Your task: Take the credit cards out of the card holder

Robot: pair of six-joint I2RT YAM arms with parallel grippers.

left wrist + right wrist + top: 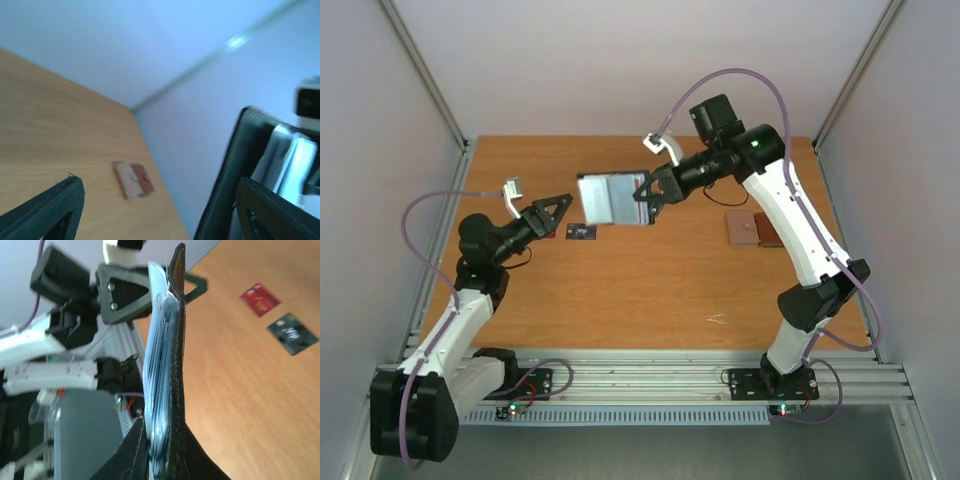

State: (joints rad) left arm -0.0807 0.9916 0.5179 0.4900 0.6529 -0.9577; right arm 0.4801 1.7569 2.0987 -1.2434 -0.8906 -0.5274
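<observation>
My right gripper [642, 191] is shut on the right edge of the card holder [610, 197] and holds it open above the table. In the right wrist view the holder [176, 340] is edge-on, black outside, with bright blue cards [157, 390] packed inside, clamped in my right gripper [167, 460]. My left gripper [563, 212] is open and empty just left of the holder, its fingers [125, 295] just short of the holder's far end. A black card [581, 231] and a dark red card [259, 299] lie on the table; the black card also shows in the right wrist view [292, 332].
A brown two-tone wallet-like piece [752, 229] lies flat at the table's right side, also in the left wrist view [133, 180]. The walls of the enclosure stand close around the table [620, 300].
</observation>
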